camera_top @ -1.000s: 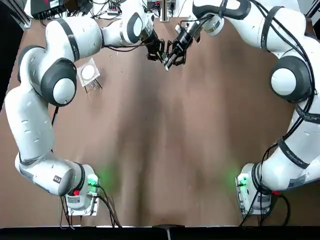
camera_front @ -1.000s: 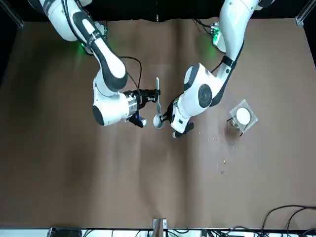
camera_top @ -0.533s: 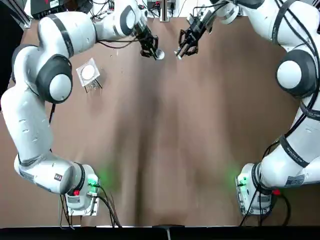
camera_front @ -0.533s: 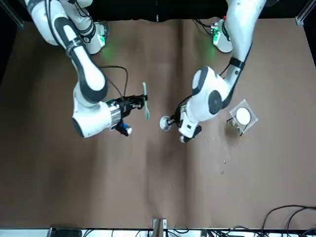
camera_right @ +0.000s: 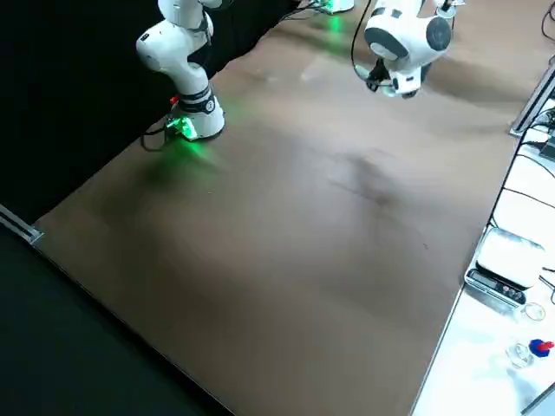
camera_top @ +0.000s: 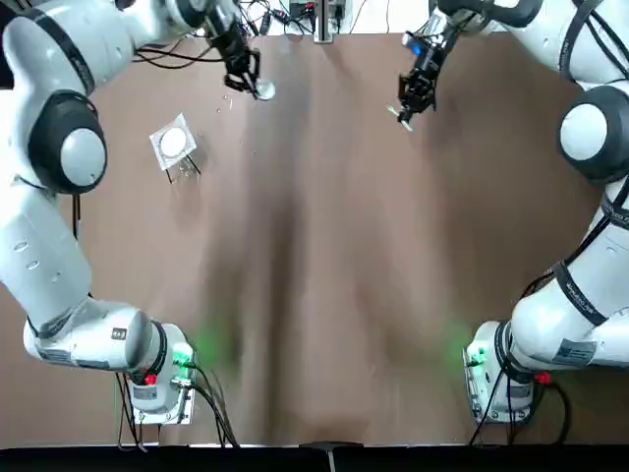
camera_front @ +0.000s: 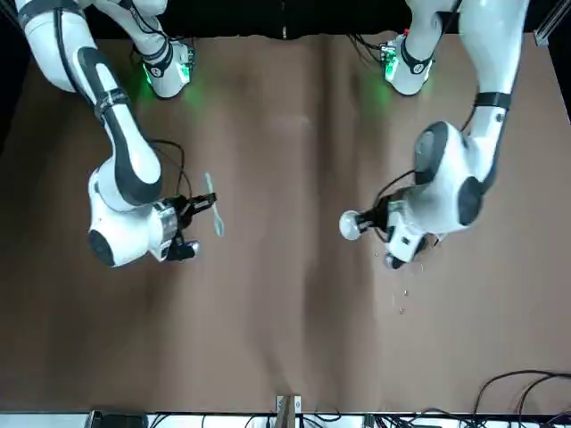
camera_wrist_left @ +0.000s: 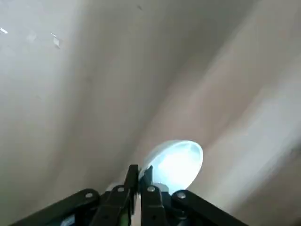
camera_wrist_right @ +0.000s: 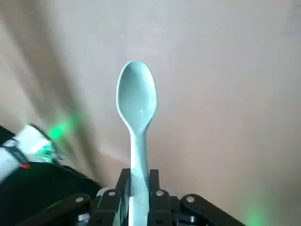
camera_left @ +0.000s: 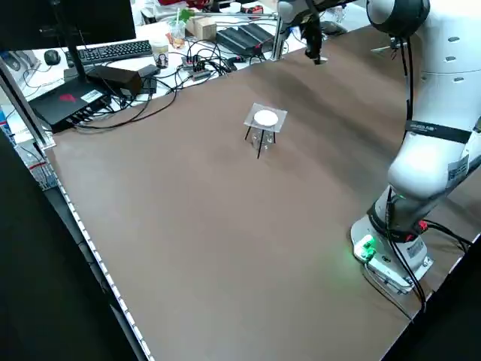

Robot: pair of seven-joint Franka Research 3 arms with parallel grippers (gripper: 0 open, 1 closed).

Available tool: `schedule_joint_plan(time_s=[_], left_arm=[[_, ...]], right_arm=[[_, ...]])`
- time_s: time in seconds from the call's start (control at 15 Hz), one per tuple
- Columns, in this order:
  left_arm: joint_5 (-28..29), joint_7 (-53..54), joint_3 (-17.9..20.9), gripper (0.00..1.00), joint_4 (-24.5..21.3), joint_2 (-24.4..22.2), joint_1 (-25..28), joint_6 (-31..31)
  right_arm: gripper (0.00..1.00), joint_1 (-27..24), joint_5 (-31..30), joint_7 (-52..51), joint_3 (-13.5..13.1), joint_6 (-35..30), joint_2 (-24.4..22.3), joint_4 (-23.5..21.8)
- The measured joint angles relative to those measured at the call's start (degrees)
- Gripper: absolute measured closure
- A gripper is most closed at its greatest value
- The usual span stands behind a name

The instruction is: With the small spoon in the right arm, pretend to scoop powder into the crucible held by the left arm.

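My left gripper [camera_top: 244,75] is shut on the rim of a small white crucible [camera_top: 263,91], held above the table at its far left. The left wrist view shows the crucible [camera_wrist_left: 176,160] as a pale bowl just beyond the closed fingertips [camera_wrist_left: 140,181]. My right gripper [camera_top: 420,83] is shut on the handle of a small pale green spoon [camera_top: 406,116] over the far right. In the right wrist view, the spoon [camera_wrist_right: 137,101] sticks straight out with its bowl empty. In the front view, a wide gap separates spoon [camera_front: 212,214] and crucible [camera_front: 350,225].
A white disc on a small clear stand [camera_top: 173,144] sits on the brown table, near the left arm's side; it shows again as the stand [camera_left: 264,119] in the left side view. Small specks [camera_front: 403,299] lie on the tabletop. Cables and boxes [camera_left: 150,68] crowd the far edge.
The spoon and crucible met at the table's far middle a second ago. Both arms have since swung apart, the left outward with the crucible, the right outward with the spoon.
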Motion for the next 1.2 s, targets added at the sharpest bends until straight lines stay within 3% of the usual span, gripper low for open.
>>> schedule_joint_plan(time_s=[0.33,0.53,0.73,1.07,1.2], left_arm=[[0.05,18.02,-1.41,0.93,-9.44,-5.27,13.41,-2.32],[0.05,27.20,-3.22,0.93,-11.32,-6.48,20.62,-7.31],[0.05,34.04,-3.47,0.93,-11.92,-6.63,24.60,-9.51],[1.71,44.13,-3.50,0.93,-13.92,-6.47,29.58,-9.54],[4.60,46.10,-3.51,0.93,-14.07,-5.72,31.08,-9.51]], right_arm=[[0.81,-5.08,-16.08,-15.21,-0.21,-0.01,1.57,-0.58],[0.81,-8.12,-24.23,-26.31,-0.33,0.13,3.33,-0.66],[0.81,-10.01,-31.60,-37.48,-0.35,1.49,4.78,-0.76],[0.81,-12.38,-35.16,-52.35,-0.77,5.64,7.43,-1.00],[0.81,-13.59,-35.71,-61.69,-2.71,8.43,8.59,-1.02]])
